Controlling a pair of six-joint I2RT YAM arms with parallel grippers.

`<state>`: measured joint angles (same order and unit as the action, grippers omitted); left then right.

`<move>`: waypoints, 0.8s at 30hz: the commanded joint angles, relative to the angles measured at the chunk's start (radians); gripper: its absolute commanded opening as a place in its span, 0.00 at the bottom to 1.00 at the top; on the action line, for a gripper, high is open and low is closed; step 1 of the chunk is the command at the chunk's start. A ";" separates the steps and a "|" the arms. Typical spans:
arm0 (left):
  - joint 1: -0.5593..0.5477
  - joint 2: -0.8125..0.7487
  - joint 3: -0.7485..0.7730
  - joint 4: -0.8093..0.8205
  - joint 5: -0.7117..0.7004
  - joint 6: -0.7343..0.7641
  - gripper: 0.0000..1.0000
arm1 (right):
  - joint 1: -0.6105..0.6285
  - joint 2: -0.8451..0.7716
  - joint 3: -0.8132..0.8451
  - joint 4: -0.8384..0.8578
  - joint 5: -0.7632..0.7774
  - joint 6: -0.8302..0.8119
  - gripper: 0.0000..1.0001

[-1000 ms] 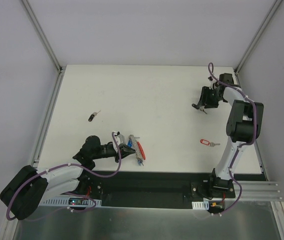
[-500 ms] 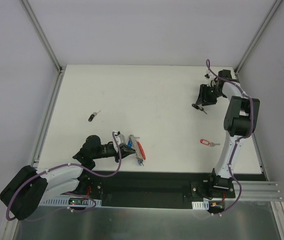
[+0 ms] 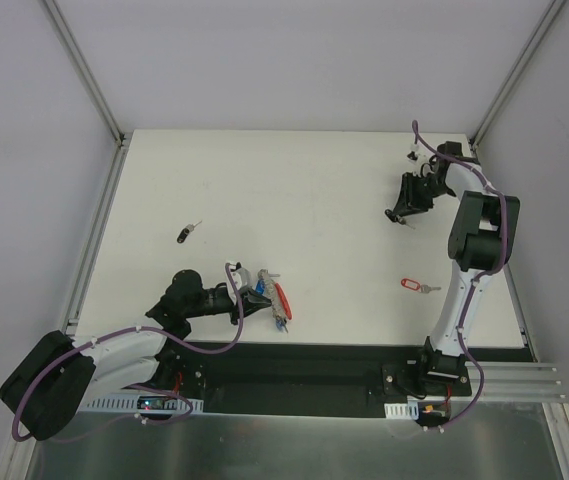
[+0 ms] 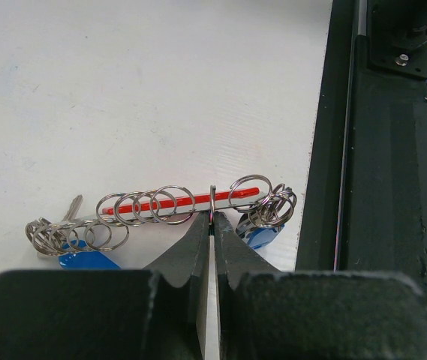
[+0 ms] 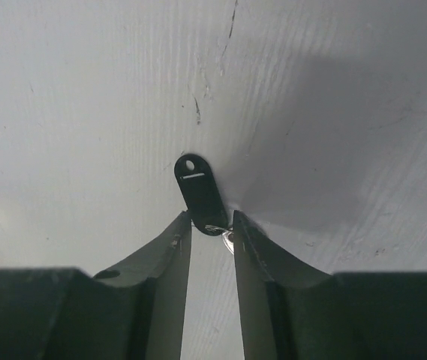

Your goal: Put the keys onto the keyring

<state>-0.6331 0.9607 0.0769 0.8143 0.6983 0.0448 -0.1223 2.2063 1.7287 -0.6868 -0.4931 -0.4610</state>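
The keyring (image 4: 147, 213), a chain of small split rings with a red tag, lies near the table's front edge; it also shows in the top view as the keyring (image 3: 267, 292). My left gripper (image 4: 211, 223) is shut on one upright small ring of it. Blue tags (image 4: 85, 259) lie under the rings. At the far right a key (image 5: 198, 191) with a black head lies flat, its lower end between the tips of my right gripper (image 5: 211, 223). A second black-headed key (image 3: 188, 234) lies alone at the left.
A red-tagged key (image 3: 415, 286) lies at the right, in front of the right arm. The black base strip (image 4: 393, 187) runs close beside the keyring. The enclosure's walls and frame posts (image 3: 494, 105) stand close behind the right gripper (image 3: 401, 213).
The right gripper has lowered slightly toward the far right corner and its jaws have narrowed around the black-headed key. The left gripper and the keyring have not moved.
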 commanded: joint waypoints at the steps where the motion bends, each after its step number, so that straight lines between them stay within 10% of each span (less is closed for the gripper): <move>1: 0.010 -0.017 0.040 0.039 0.030 0.020 0.00 | -0.008 -0.033 -0.021 -0.030 -0.047 -0.027 0.29; 16: 0.009 -0.017 0.041 0.034 0.036 0.021 0.00 | -0.008 -0.129 -0.164 0.033 0.030 0.034 0.23; 24: 0.007 -0.023 0.041 0.031 0.040 0.020 0.00 | -0.016 -0.266 -0.307 0.179 0.136 0.146 0.45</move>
<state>-0.6331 0.9588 0.0784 0.8131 0.7002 0.0448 -0.1261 2.0418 1.4620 -0.5980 -0.4419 -0.3828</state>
